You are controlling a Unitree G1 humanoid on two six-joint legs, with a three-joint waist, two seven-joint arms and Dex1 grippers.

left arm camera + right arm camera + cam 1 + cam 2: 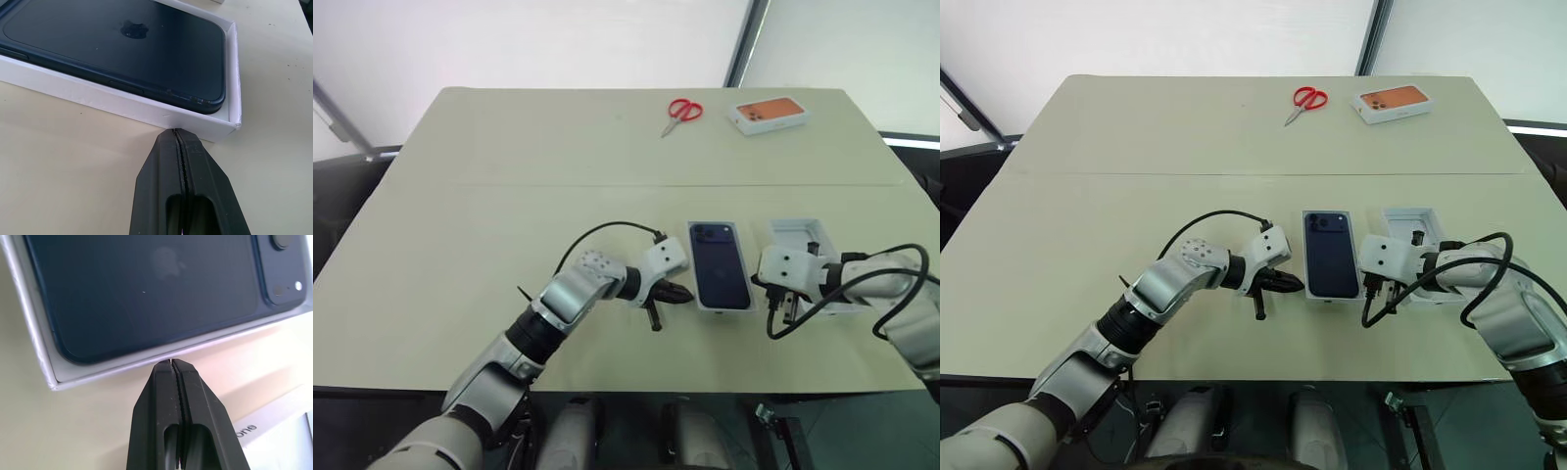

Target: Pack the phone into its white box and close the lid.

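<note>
The dark navy phone point(720, 262) lies back up inside the white box point(98, 95) near the table's front middle, its camera square at the far end. Beside the box's left wall sits my left gripper point(683, 293), shut, its tip right at the wall near a front corner point(174, 132). On the other side my right gripper point(759, 282) is shut too, its tip at the box's right rim point(171, 363). Just right of the box lies the lid point(800, 235), open side up and partly hidden behind my right hand. Neither gripper holds anything.
Red scissors point(683, 112) and a white box with an orange top point(768, 114) lie at the table's far right. Black cables loop over both wrists. The table's front edge runs close below the grippers.
</note>
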